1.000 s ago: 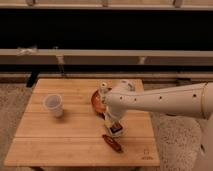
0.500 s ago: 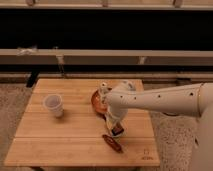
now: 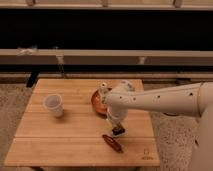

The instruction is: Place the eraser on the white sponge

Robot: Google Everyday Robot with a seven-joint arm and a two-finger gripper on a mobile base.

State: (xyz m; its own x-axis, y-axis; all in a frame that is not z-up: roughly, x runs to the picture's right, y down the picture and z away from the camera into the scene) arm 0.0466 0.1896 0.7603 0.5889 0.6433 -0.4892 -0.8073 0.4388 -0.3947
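Gripper [image 3: 118,129] has stayed at about the same height above wooden counter [image 3: 60,135] over the last second, small black eraser with red-white label [image 3: 118,131] clamped in jaws, near slim red tool [image 3: 113,143]. White sponge not identifiable. Judgement: placement imminent, target unclear.

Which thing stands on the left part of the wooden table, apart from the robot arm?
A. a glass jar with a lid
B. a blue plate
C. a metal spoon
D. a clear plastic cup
D: a clear plastic cup stands alone on the left part of the table, while the end effector hangs low over the table's right half, near a slim red tool.
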